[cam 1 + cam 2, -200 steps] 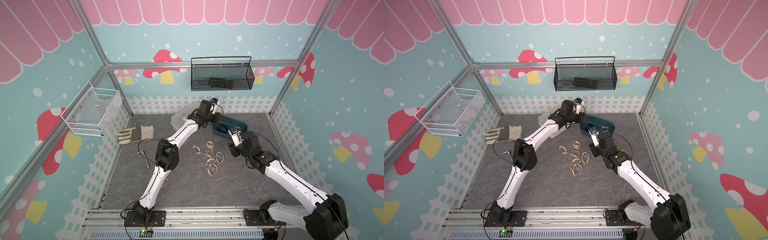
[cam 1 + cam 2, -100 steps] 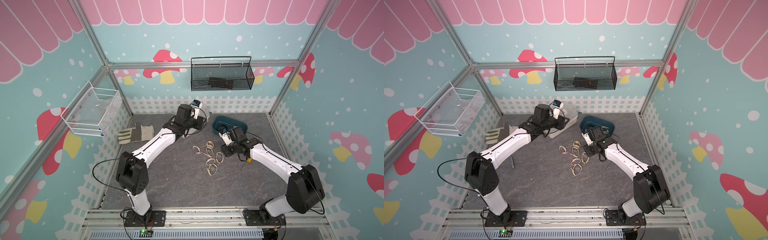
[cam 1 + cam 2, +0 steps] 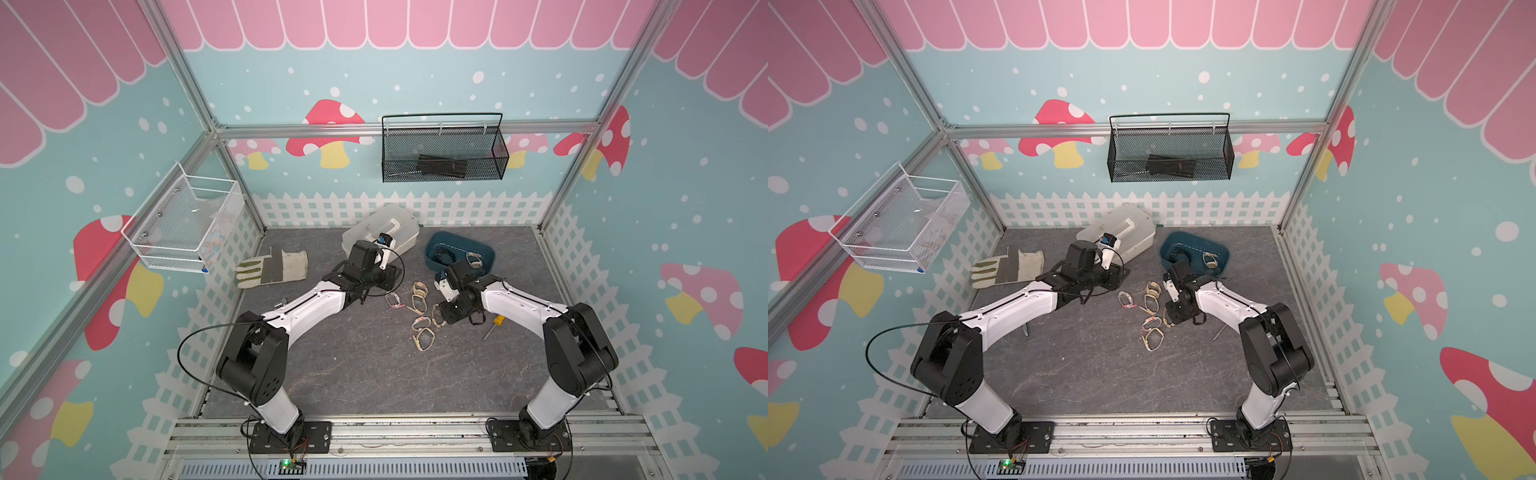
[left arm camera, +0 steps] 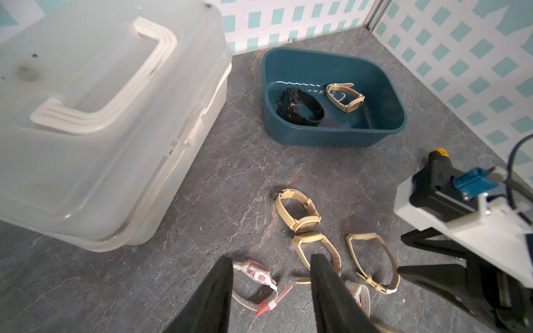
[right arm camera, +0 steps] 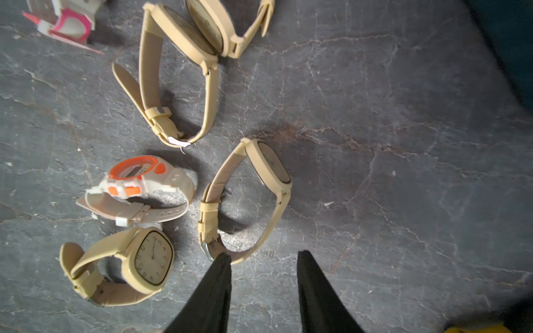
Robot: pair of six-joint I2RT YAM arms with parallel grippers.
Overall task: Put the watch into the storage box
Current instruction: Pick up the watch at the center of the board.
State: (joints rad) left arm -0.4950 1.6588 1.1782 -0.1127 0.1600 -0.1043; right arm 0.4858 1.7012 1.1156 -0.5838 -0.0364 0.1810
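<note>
Tabletop: gray stone look point(image 3: 353, 365), with pink and teal mushroom walls point(image 3: 415, 83) all around.
Box: the blue box point(image 4: 331, 135) sits at the back, just beside the white case point(image 4: 101, 101). Inside lie a black watch point(image 4: 300, 108) and a stored tan watch point(image 4: 344, 96).
Watches left: a bunch point(image 5: 153, 256) lies on the tabletop, near the box but not in it.
Right tool: the right tool point(image 5: 264, 253) is low over the bunch, fingers partly apart, holding nothing. One finger tip sits right at the strap of a tan watch point(image 5: 271, 167).
Left tool: the left tool point(image 4: 271, 256) has its fingers apart too. It is empty and hangs over a pink watch point(image 4: 253, 272).
Just changed: the right tool's fingers have come closer together by that strap. I think it is getting ready to pinch this watch.
Since a second ago: both tools were up close to the box then. Now both have pulled back to the bunch, and the right one is lower.
What it means: the trip to the box looks done and a new pick is starting. Many watches are not in the box yet.
</note>
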